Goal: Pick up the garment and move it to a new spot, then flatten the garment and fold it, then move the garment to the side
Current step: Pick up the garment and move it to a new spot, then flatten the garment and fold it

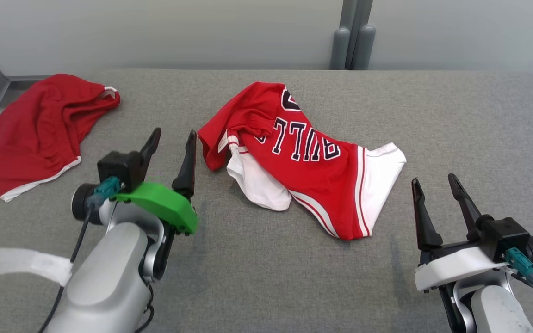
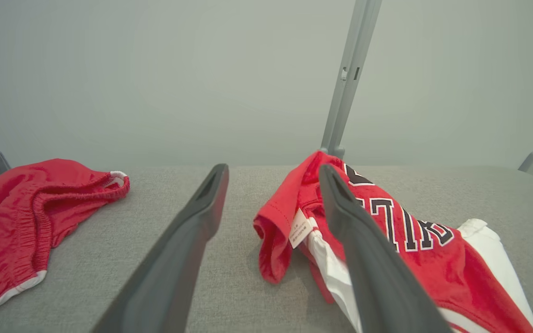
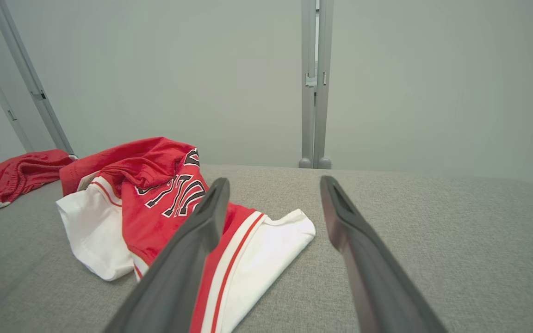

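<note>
The jersey [image 1: 312, 171] lies crumpled on the table [image 1: 266, 277], long axis running far-left to near-right. The left claw [image 1: 175, 133] and right claw [image 1: 434, 179] are wide open, empty.

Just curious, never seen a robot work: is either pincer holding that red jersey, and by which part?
Nothing is held. The left pincer and right pincer are both open and empty; the jersey lies crumpled on the table.

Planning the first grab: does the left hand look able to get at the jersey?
Probably yes: the left hand is open and close beside the jersey, with nothing between them on the table.
</note>
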`<state>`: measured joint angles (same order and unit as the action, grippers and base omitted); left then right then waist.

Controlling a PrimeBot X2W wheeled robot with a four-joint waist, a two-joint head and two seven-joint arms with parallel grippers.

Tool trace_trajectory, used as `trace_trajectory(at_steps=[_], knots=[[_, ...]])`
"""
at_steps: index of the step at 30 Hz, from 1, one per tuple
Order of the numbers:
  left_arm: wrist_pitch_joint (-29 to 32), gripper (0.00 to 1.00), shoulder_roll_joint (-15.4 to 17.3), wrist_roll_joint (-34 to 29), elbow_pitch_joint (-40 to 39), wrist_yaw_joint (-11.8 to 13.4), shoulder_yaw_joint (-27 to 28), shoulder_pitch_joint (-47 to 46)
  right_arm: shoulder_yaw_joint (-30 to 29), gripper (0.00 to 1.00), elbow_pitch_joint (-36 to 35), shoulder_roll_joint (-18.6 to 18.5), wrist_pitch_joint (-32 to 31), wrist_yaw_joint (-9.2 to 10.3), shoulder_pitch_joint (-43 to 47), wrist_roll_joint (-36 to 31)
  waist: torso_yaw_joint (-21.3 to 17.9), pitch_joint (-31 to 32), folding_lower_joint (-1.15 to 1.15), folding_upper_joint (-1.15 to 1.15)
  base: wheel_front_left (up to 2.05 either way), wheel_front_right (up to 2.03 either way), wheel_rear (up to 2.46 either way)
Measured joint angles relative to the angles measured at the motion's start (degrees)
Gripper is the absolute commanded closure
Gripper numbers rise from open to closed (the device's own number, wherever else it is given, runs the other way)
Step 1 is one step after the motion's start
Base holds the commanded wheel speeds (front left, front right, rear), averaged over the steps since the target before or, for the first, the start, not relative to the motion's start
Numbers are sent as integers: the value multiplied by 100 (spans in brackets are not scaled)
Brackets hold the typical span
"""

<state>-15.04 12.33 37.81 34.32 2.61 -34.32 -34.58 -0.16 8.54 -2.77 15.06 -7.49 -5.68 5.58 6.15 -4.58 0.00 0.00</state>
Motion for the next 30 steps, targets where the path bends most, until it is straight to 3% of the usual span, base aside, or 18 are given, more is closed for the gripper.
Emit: trace_trajectory(at_steps=[7,14,24,30], knots=[[0,0,175,-286,-1228,322,305,1193,60,0,216,-1,-1,0,56,9,30,74,0,0,0,0,0],[0,0,208,-498,-1959,567,470,2108,222,0,700,0,-13,0,138,-3,154,172,0,0,0,0,0],[0,0,91,-584,-2397,709,537,2575,860,0,1515,4,-257,0,-46,-241,485,230,0,0,0,0,0],[0,0,-56,-609,-2466,701,488,2595,824,0,2296,2,-413,0,-428,-661,761,163,0,0,0,0,0]])
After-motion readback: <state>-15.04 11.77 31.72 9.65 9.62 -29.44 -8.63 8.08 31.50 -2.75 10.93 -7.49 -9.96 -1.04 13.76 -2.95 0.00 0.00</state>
